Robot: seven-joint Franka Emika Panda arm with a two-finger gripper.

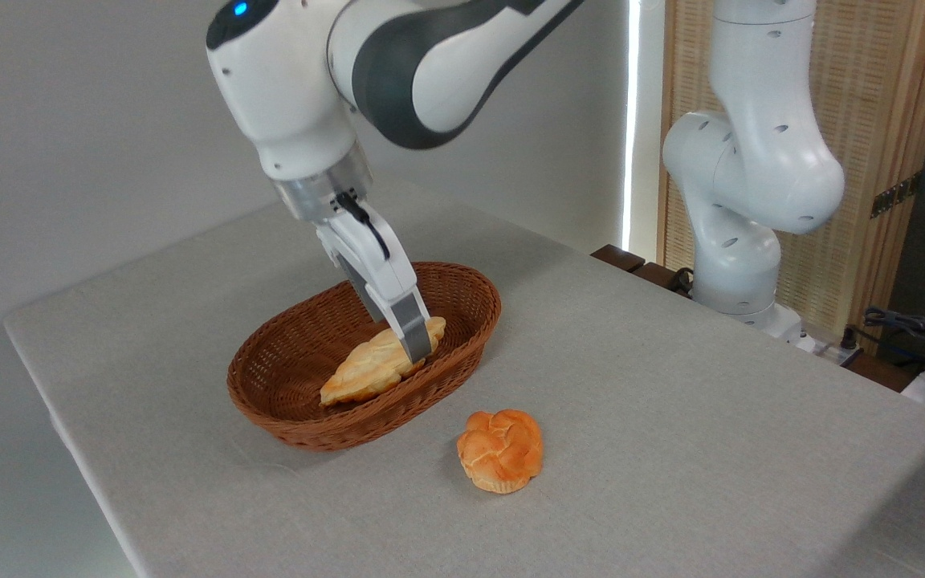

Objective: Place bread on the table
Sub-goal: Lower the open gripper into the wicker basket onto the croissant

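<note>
Wicker basket point(294, 401) is set centre-left on the surface point(671, 417); the bread point(366, 365) is lying inside, tilted against the wall. The claw point(416, 341) is lowered onto the loaf's 2 o'clock end, prob. for a grip; it's wide open. A round bun point(501, 449) is seen at the basket's 4 o'clock, outside on the table.

Woven wicker basket point(462, 301), matt cloth table point(671, 417), glossy plastic arm point(430, 56)
</note>
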